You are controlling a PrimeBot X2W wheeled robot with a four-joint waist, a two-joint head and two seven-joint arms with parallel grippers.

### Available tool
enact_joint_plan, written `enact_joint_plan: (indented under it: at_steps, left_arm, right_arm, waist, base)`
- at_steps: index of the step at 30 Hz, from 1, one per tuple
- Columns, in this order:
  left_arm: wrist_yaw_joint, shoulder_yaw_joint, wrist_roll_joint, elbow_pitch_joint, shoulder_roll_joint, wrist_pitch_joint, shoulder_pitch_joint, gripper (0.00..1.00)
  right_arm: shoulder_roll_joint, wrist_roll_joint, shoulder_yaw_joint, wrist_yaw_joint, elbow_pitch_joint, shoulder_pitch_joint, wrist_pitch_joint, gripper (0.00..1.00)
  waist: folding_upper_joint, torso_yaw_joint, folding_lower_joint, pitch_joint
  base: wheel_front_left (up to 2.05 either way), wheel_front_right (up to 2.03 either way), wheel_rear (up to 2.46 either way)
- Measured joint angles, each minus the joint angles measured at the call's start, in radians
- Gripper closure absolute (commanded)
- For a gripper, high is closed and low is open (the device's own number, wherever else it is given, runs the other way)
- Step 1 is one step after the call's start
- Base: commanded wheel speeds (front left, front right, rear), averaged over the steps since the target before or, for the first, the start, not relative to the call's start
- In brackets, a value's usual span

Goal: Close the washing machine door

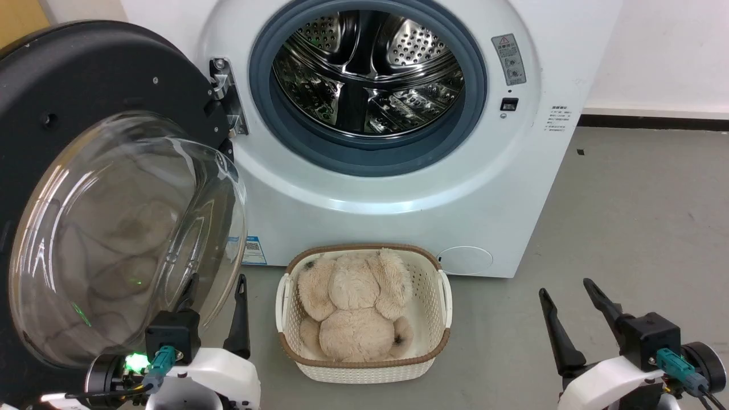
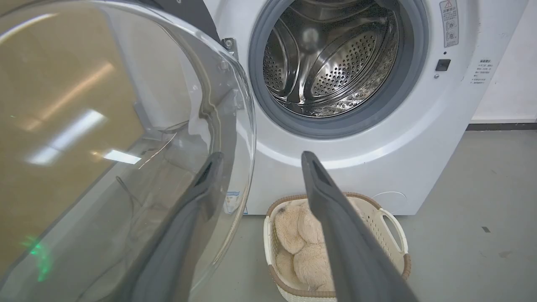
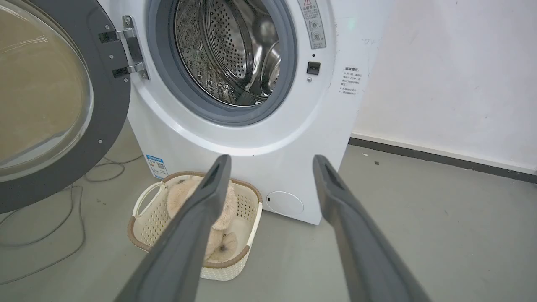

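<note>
- The washing machine (image 1: 398,188) stands white and square against the wall, its steel drum (image 1: 370,68) bare inside the grey gasket (image 1: 475,85).
- The washing machine door (image 1: 85,85) is swung wide open to the robot's left on its hinge (image 1: 228,94), with the clear bowl window (image 1: 114,228) bulging toward the head camera.
- A white basket (image 1: 441,302) sits on the floor just in front of the machine.
- A beige plush toy (image 1: 356,307) lies in the basket (face down, by the look of it).
- The left gripper (image 1: 217,279) has its fingers spread and holds nothing. One finger shows through the bowl's edge, and whether it touches the glass cannot be told.
- The right gripper (image 1: 564,286) is likewise spread and empty, well apart from the door.
- A blue-and-white sticker (image 1: 253,250) sits low on the machine's front.
</note>
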State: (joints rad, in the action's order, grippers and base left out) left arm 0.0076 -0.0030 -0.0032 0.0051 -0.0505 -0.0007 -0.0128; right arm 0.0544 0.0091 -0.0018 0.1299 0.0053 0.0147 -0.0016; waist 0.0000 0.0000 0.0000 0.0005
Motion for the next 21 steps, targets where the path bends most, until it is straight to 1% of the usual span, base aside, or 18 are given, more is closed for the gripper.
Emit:
enact_joint_plan:
  at_steps: [5,6,7,8,16,21]
  left_arm:
    - [0.012,-0.006,0.000,0.000,0.000,-0.009,0.000,0.00]
    - [0.015,-0.008,0.000,0.000,0.000,-0.011,0.000,0.27]
    - [0.017,-0.009,0.000,0.001,0.000,-0.011,0.000,0.73]
    - [0.018,-0.010,0.000,0.001,0.000,-0.014,0.000,1.00]
    - [0.034,-0.019,0.000,0.000,0.000,-0.028,-0.003,1.00]
    - [0.035,-0.025,0.000,-0.004,-0.002,-0.040,-0.019,1.00]
  right_arm:
    - [0.000,0.005,-0.007,0.000,0.001,0.000,-0.008,0.00]
    - [0.000,0.009,-0.008,0.000,0.001,0.000,-0.009,0.00]
    - [0.000,0.010,-0.010,0.000,0.001,0.000,-0.011,0.00]
    - [0.000,0.010,-0.012,0.000,0.001,0.000,-0.013,0.00]
    - [0.000,0.020,-0.024,0.000,0.002,0.000,-0.029,0.00]
    - [0.000,0.028,-0.032,0.000,0.001,0.000,-0.040,0.00]
  waist:
    - [0.0000,0.000,0.0000,0.001]
    - [0.0000,0.000,0.0000,0.001]
    - [0.0000,0.000,0.0000,0.002]
    - [0.0000,0.001,0.0000,0.002]
    - [0.0000,0.005,0.0000,0.003]
    - [0.0000,0.012,0.0000,0.005]
  base:
    - [0.00,0.00,0.00]
    - [0.00,0.00,0.00]
    - [0.00,0.00,0.00]
    - [0.00,0.00,0.00]
    - [0.00,0.00,0.00]
    - [0.00,0.00,0.00]
